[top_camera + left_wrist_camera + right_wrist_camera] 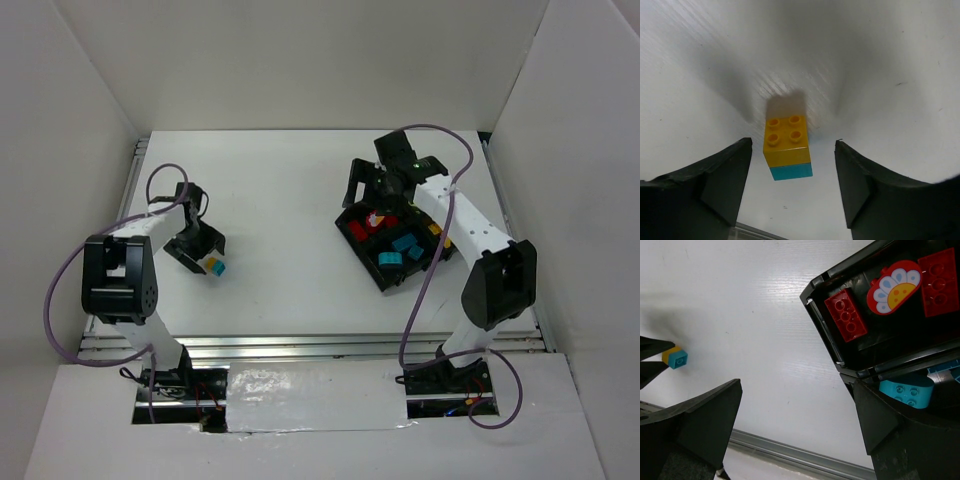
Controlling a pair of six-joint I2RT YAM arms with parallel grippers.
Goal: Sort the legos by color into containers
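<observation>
Sitting on the white table (290, 210) at the left, well apart from the black tray (815, 290) on the right, the small brick (787, 145) is half yellow, with four round studs, and half blue-green. It looks light and hard, made of smooth, shiny plastic, so it may slip if squeezed on a corner. The flat left and right sides look like the best places to pinch. The left gripper (792, 150) has one dark finger on each side of the brick, with a gap on both sides, so it holds nothing. The right gripper (796, 390) is spread wide and empty by the tray's edge. In the tray lie two red bricks (846, 315), a round-edged flower piece (895, 286) and some blue-green blocks (905, 390).
</observation>
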